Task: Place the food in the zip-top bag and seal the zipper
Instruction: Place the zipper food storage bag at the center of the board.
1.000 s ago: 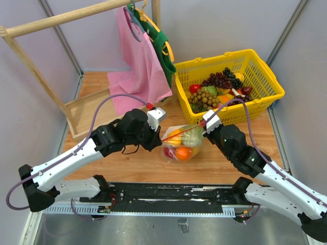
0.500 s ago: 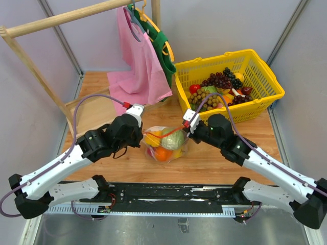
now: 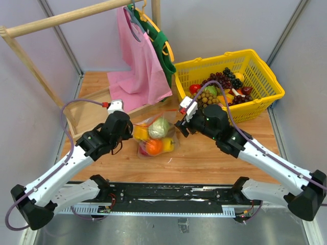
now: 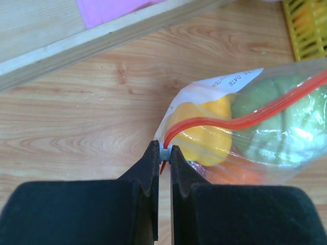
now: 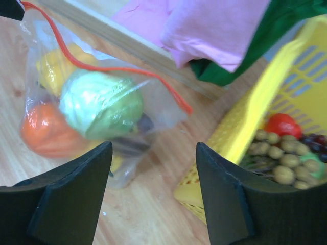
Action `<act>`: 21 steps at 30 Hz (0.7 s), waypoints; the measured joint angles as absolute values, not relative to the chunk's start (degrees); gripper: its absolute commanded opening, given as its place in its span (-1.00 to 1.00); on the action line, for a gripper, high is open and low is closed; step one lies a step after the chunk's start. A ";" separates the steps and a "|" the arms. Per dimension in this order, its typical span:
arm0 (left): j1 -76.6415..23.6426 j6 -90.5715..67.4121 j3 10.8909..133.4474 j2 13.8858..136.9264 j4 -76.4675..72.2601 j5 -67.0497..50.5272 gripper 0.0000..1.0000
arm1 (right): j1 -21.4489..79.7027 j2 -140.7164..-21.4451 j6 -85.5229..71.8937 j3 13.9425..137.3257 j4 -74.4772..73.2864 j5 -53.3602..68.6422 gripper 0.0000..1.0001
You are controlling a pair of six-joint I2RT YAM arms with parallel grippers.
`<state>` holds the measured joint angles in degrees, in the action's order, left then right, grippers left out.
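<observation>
Zip-top bag [image 3: 153, 138]: food [image 3: 159, 127] inside; centre of counter [image 3: 194, 159].
L tool [image 4: 163, 151]: pinching zipper [image 4: 240, 118] slider.
R tool [image 5: 153, 148]: spread, off bag.

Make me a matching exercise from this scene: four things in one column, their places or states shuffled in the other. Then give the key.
Things:
1. left hand
2. right hand
3. basket
4. pink cloth

States:
a. hangs from the rack
b. open, holding nothing
c. holds grapes
d. shut on the slider

Pairs: 1-d, 2-b, 3-c, 4-a
</observation>
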<state>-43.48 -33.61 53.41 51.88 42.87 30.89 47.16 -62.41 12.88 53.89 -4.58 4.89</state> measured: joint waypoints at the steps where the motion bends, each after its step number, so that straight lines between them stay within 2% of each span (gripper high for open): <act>1: -40.97 -33.69 52.90 52.10 41.65 29.28 -0.99 | 47.13 -61.14 12.75 53.84 -4.82 3.29 0.48; 3: -36.45 -33.74 51.83 52.64 39.81 25.96 -0.99 | 47.07 -57.78 12.73 53.71 -5.52 0.32 0.60; 5: -32.32 -33.82 50.50 53.67 37.87 21.71 -0.99 | 46.96 -53.67 12.49 53.69 -6.79 -3.36 1.00; 12: -26.92 -36.16 45.06 59.18 33.61 9.74 -0.93 | 44.07 -43.81 11.73 52.86 -13.78 -15.11 0.97; 17: -26.81 -38.28 43.13 56.01 35.73 7.77 -0.61 | 43.94 -39.48 11.68 50.83 -19.55 -23.11 0.97; 21: -26.79 -39.90 43.24 48.12 37.50 9.26 -0.38 | 43.94 -34.48 11.60 48.45 -21.32 -28.45 0.97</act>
